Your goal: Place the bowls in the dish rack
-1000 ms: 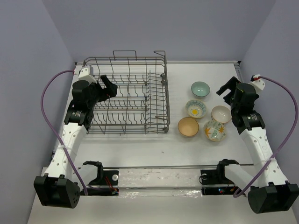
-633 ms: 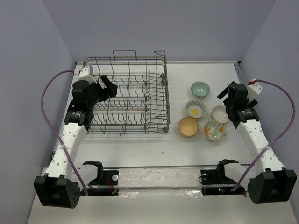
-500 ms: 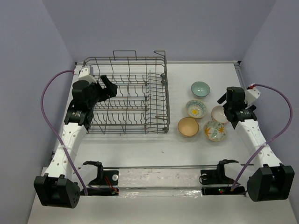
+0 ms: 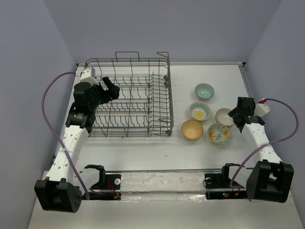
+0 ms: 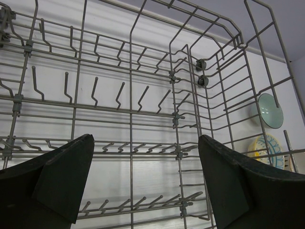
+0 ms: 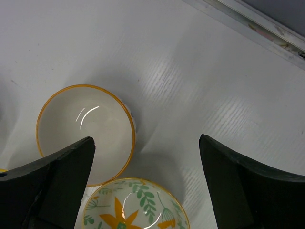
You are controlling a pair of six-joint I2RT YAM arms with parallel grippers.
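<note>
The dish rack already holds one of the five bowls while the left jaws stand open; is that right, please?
Not quite: the dish rack holds none. The top external view shows all five bowls on the table to its right. The jaws of the left gripper do stand open.

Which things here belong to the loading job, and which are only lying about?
Of the job: dish rack, teal bowl, tan bowl, white-and-tan bowl, far floral bowl, near floral bowl.
Just there: purple cables, table.

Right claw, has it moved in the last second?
Yes. The right claw came toward the near edge, from level with the teal bowl to beside the white-and-tan bowl.
</note>
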